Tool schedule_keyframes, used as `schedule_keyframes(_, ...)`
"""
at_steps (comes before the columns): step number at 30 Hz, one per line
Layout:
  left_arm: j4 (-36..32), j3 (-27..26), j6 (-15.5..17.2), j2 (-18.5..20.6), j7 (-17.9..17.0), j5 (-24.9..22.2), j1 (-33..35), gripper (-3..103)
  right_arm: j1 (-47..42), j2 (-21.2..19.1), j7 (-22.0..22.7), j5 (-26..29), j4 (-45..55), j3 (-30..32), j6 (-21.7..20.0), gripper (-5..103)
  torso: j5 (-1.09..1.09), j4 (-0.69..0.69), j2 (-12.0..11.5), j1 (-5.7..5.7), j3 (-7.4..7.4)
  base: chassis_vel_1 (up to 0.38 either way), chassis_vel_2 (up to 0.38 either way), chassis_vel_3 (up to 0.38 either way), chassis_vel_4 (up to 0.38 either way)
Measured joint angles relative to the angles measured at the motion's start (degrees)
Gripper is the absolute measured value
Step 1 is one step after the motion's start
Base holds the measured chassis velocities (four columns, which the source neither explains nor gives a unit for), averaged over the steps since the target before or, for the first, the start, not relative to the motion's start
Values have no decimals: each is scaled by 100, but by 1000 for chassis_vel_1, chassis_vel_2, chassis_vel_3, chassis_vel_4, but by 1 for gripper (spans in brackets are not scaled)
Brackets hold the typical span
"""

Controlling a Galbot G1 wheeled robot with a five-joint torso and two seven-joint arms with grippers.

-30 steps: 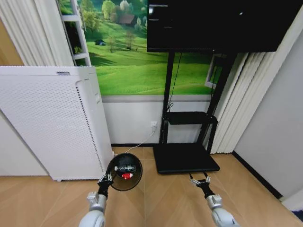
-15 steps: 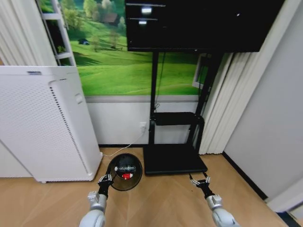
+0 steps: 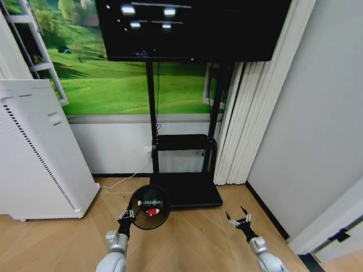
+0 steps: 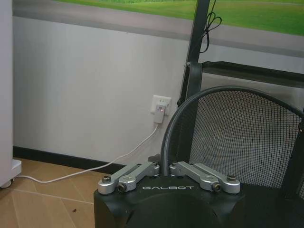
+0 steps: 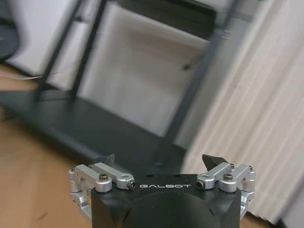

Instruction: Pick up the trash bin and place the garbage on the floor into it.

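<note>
My left gripper (image 3: 126,216) is shut on the rolled rim of the black wire-mesh trash bin (image 3: 149,207), which hangs above the parquet floor (image 3: 193,243) at lower centre of the head view. Inside the bin lie a clear bottle (image 3: 150,202) and a red lump (image 3: 151,211) of garbage. In the left wrist view the gripper (image 4: 165,166) pinches the rim, and the bin's mesh wall (image 4: 242,137) rises just beyond it. My right gripper (image 3: 239,217) is open and holds nothing, low on the right over the floor. Its spread fingers (image 5: 104,160) face the stand's base.
A tall white perforated appliance (image 3: 28,158) stands at the left. A black screen (image 3: 193,28) on a stand with a flat base (image 3: 187,192) sits straight ahead. Pale curtains (image 3: 238,124) and a grey wall (image 3: 306,141) close the right side. A white cable (image 3: 116,182) crosses the floor.
The whole picture has slid left, so the camera has turned right. Both arms and the bin hold the same places in the view.
</note>
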Motion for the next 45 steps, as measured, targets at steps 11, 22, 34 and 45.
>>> schedule_keyframes(11, 133, -48, -56, -37, 64, -182, -180, 3, -578, -1271, -1249, -1185, 108, 724, 494, 100, -4, 2, 1, 0, 0, 39, 44, -45, -43)
schedule_keyframes(22, 104, -81, -97, -102, 146, -381, -169, 3, -525, -1657, -1043, -2280, -408, 443, 495, 100, 0, 2, 1, 0, 0, 0, 0, 0, 0)
schedule_keyframes(34, 300, -199, -124, -59, 247, -887, -278, 3, -1513, -2430, -928, -2819, -466, 639, 495, 100, -1, 0, 1, 0, 0, 0, 0, 0, 0)
schedule_keyframes(45, 345, -370, -178, -5, 293, -1054, -204, 3, -2545, -2339, -1113, -2774, -219, 874, 499, 100, -2, 1, 1, 0, 0, 0, 0, 0, 0)
